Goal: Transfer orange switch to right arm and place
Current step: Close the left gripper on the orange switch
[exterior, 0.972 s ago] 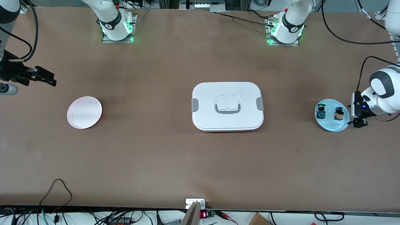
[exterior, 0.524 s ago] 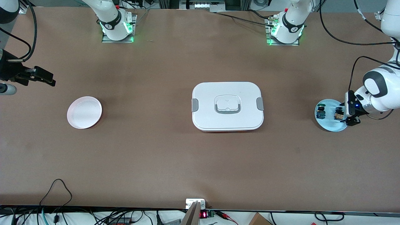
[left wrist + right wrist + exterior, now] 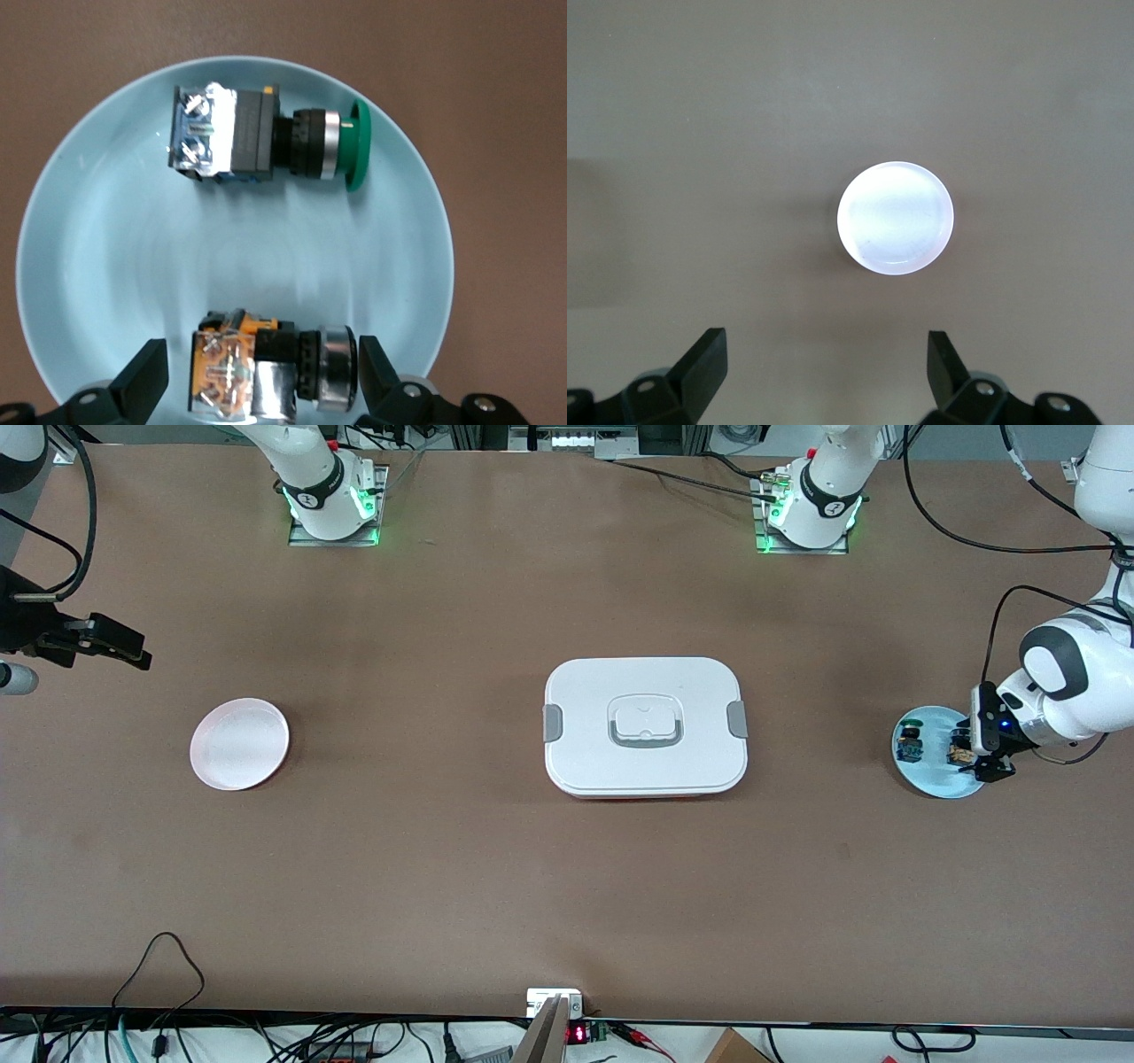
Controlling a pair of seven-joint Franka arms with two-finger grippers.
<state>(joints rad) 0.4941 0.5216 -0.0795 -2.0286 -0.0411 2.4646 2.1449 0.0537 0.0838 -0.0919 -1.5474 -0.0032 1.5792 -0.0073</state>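
The orange switch lies on its side on the light-blue plate, at the left arm's end of the table. My left gripper is lowered over it, one finger on each side. A gap shows at the orange body and the other finger is close to the black head, so it is open. My right gripper hangs open and empty over the right arm's end of the table, with the pink plate in its wrist view.
A blue switch with a green head lies on the same light-blue plate, beside the orange one. A white lidded box stands mid-table. The pink plate sits toward the right arm's end.
My left gripper has moved in over the light-blue plate to straddle the orange switch. The right gripper has drifted slightly toward the table's end.
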